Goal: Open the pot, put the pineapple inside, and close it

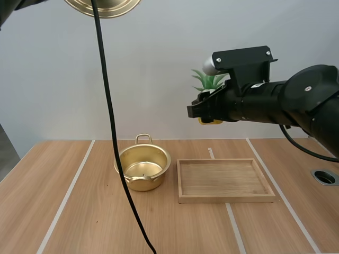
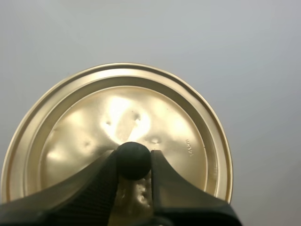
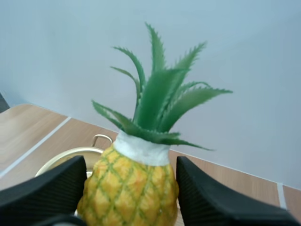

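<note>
Left side: the lid [image 1: 103,6] is high above the worktop [image 1: 63,174], well up and left of the pot, only its gold lower edge in the high view. The left wrist view fills in the rest: the left pincer [image 2: 133,162] is closed narrow on the lid's round black knob [image 2: 133,159]. The lid [image 2: 117,108] is thin gold metal, with ringed ridges near the rim and small dents round the centre.

Centre: the pot [image 1: 159,154] stands open on the worktop's left-centre. It is shiny gold with a loop handle on its far side, and bare wood lies all round it. Just to its right, apart from it, lies a shallow rectangular wooden tray [image 1: 226,199] with a raised rim.

Right: the right pincer [image 1: 204,110] is in the air above the tray's far left corner, to the right of the pot. Green spiky leaves of the pineapple [image 1: 212,82] rise behind it; a yellow bit below is probably the fruit's body. The right wrist view shows the right pincer [image 3: 130,181] wide, with the pineapple [image 3: 129,188] between its ribbed fingers: yellow diamond-patterned skin, white collar, serrated leaves. The pot's rim [image 3: 66,157] shows beyond it.
</note>
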`<state>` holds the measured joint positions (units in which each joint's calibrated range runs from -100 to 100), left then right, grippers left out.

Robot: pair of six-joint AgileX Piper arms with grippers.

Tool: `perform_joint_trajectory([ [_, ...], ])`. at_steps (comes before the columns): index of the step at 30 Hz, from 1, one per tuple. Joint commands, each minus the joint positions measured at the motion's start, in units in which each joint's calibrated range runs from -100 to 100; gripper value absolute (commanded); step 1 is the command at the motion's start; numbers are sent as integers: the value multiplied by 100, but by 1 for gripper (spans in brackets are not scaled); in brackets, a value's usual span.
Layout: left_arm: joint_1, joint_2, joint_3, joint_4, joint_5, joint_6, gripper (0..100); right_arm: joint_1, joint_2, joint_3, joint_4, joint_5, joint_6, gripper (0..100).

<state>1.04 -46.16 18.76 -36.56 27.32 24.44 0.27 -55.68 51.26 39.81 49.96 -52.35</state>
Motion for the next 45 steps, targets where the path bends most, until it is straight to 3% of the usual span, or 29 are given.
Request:
perform_joint_trajectory([
  [1, -1, -46, -64, -90, -202, -27, 0, -5, 32, -19, 669, 181, -568, 0],
  [6, -1, -46, -64, -90, -202, -27, 0, -5, 331, -19, 952, 227, -882, 0],
  [15, -1, -46, -64, -90, -202, -27, 0, 35, 1043, -19, 2085, 356, -2041, 0],
  [27, -1, -46, -64, -90, -202, -27, 0, 643, 2092, -19, 2108, -160, -2457, 0],
  [35, -1, -46, -64, -90, -202, -27, 0, 1380, 2862, -19, 2160, -1298, -2746, 0],
  [41, -1, -46, -64, -90, -202, -27, 0, 1530, 3408, -19, 2178, -2099, -2891, 0],
  [45, -1, -46, -64, -90, -202, -27, 0, 1529, 3763, -150, 2481, -2027, -3163, 0],
])
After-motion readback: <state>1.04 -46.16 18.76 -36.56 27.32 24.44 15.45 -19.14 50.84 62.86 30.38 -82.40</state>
